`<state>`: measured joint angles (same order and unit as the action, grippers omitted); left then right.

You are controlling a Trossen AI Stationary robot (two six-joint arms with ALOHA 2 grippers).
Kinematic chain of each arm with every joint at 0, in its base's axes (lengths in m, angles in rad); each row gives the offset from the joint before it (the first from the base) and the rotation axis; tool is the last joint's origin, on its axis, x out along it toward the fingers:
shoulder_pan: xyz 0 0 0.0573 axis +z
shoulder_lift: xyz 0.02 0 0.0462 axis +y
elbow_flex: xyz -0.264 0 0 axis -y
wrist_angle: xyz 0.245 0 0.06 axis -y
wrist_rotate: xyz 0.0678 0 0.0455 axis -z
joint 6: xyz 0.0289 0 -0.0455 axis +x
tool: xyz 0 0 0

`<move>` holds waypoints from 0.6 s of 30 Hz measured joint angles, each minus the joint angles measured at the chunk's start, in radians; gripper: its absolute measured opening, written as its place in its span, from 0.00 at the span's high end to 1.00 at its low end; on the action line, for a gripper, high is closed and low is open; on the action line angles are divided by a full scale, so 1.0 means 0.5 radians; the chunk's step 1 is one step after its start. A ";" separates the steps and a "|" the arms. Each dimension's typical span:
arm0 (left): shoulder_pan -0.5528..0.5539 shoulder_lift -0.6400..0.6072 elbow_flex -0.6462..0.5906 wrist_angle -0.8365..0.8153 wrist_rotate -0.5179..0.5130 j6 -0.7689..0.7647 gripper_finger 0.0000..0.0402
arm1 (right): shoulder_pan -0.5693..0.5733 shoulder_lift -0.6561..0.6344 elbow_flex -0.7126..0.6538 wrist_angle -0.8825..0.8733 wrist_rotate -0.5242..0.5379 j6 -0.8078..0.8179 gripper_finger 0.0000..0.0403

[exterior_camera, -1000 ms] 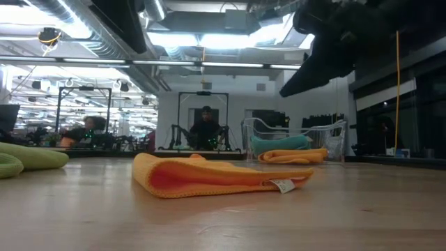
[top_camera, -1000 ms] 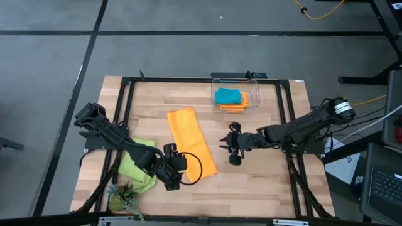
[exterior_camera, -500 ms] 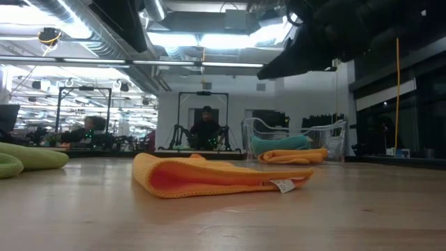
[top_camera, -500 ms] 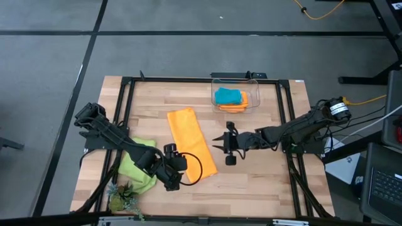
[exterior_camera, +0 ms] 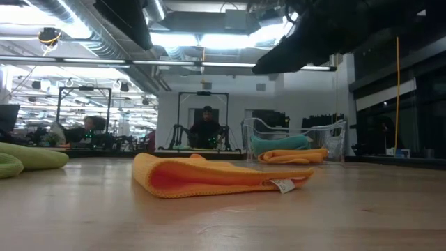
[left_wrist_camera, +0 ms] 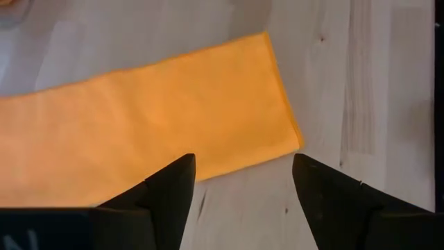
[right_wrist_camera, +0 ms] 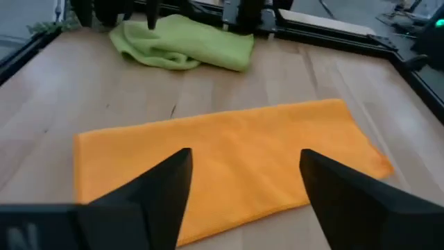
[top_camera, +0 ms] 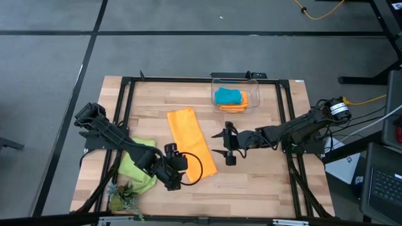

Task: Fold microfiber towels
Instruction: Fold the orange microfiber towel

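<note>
High view shows the orange towel (top_camera: 191, 142) lying folded into a long strip on the wooden table (top_camera: 276, 188), between the two grippers. The right gripper (top_camera: 219, 143) hovers just beside the strip's long edge, its jaws spread wide and holding nothing; in the right wrist view the strip (right_wrist_camera: 229, 156) lies just ahead of the parted fingers (right_wrist_camera: 149, 198). The left gripper (top_camera: 173, 177) sits near the strip's near end, jaws also spread and empty, with that end (left_wrist_camera: 149, 135) just beyond its fingers (left_wrist_camera: 326, 201). Behind the left gripper, a crumpled lime green towel (top_camera: 139, 168) rests by a small plant (top_camera: 122, 198). Well beyond the right gripper's jaws, a clear bin (top_camera: 253, 107) holds a folded turquoise towel (top_camera: 227, 96) on another orange towel (top_camera: 244, 100).
</note>
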<state>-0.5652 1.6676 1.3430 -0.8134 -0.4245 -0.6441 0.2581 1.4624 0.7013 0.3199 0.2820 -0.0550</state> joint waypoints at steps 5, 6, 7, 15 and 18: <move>-0.001 0.001 0.000 0.063 -0.001 0.014 0.41 | -0.002 0.000 0.000 -0.004 0.013 0.060 0.29; 0.000 0.004 0.000 0.091 0.009 0.043 0.41 | -0.002 0.000 0.000 0.007 -0.047 0.010 0.29; 0.000 0.017 0.001 0.135 0.018 0.087 0.41 | -0.001 0.000 0.000 0.015 -0.128 -0.035 0.28; -0.010 0.270 0.003 0.515 0.061 0.438 0.41 | 0.105 0.142 0.001 0.014 -0.763 -0.118 0.28; -0.035 0.387 0.002 0.605 0.130 0.592 0.41 | 0.184 0.280 0.000 0.083 -0.724 -0.121 0.28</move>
<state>-0.5824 1.8613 1.3440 -0.5108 -0.3595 -0.3483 0.3502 1.6025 0.7013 0.3614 -0.0801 -0.1154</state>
